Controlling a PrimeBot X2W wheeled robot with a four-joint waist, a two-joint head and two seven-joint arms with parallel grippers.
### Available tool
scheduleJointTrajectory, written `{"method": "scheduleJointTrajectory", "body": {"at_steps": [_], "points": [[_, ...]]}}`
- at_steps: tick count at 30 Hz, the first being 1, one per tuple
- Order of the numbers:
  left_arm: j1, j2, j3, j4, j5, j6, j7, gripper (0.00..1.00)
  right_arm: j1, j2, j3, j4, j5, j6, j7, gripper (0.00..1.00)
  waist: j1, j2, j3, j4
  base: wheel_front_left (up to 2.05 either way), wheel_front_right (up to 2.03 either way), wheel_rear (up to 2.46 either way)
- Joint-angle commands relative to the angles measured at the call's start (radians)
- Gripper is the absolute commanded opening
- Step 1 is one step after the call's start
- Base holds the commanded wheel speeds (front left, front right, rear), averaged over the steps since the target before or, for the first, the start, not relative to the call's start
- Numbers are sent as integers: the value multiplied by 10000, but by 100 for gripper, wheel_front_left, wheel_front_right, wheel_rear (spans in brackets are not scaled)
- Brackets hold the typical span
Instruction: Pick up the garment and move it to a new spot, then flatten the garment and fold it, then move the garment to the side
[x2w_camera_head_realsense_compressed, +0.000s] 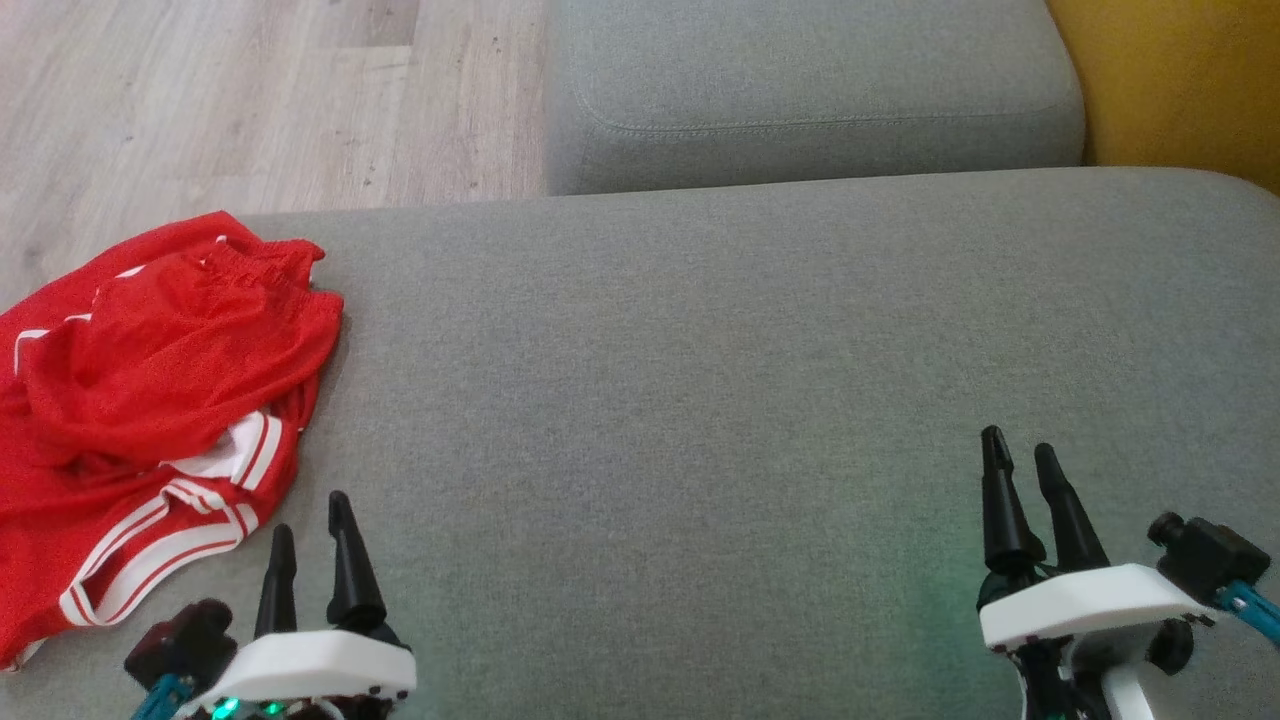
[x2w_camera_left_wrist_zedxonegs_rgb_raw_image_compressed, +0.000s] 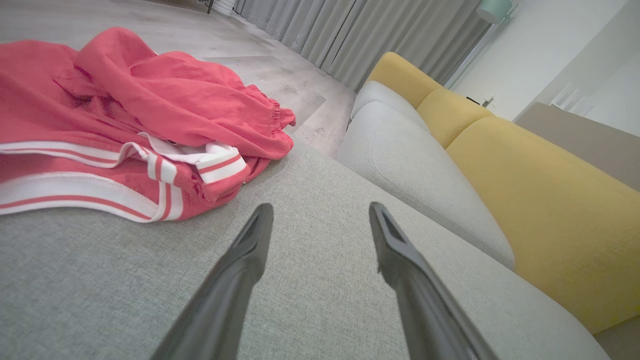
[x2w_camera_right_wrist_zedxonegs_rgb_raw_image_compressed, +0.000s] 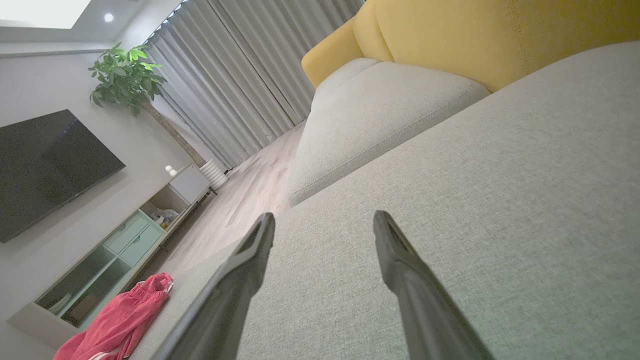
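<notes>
The left pincer (x2w_camera_head_realsense_compressed: 310, 513) hovers low over the grey sofa cushion (x2w_camera_head_realsense_compressed: 700, 350), its 2 dark fingers spread apart with nothing between them. The red garment (x2w_camera_head_realsense_compressed: 160, 380), shorts with white stripes along the hems, lies crumpled in a heap just ahead of this pincer and to its left, at the cushion's left edge; its striped hem is near the left fingertip but not touching it. The right pincer (x2w_camera_head_realsense_compressed: 1018, 441) hangs over bare cushion well apart from the garment, far to the garment's right, its 2 fingers also parted and empty. Beyond both pincers sits a second grey cushion (x2w_camera_head_realsense_compressed: 800, 90), with a yellow backrest (x2w_camera_head_realsense_compressed: 1180, 80) ahead and right of the right pincer, and wood floor (x2w_camera_head_realsense_compressed: 250, 100) ahead of the left one.
</notes>
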Motion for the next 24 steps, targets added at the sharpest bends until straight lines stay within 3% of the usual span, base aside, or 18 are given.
{"method": "scheduleJointTrajectory", "body": {"at_steps": [1,24], "points": [[-250,90,75,-396,375,70,-142,100,-239,-84,218,-433,-362,-5,-143,100,0,0,5,2,0,0,0],[-287,208,-438,-624,3264,628,-788,100,-314,-99,583,-728,-2962,-6,-792,100,0,0,20,93,0,0,0]]}}
